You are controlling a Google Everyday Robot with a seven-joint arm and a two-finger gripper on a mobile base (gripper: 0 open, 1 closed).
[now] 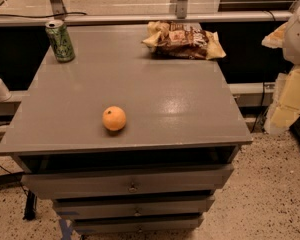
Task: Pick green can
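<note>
Green can [60, 41] stands alone at 11 o'clock on the grey bench [155, 99], not yet picked.

The can is upright, silver top up, well apart from the orange [114, 118] at 6 o'clock and the crumpled snack bag [182, 40] at 1 o'clock. That spacing seems meant to leave its sides free for a grasp. The robot's hand [290, 91], apparently the pale shape at 3 o'clock off the bench's edge, hangs well apart from the can. It is wide open.
</note>
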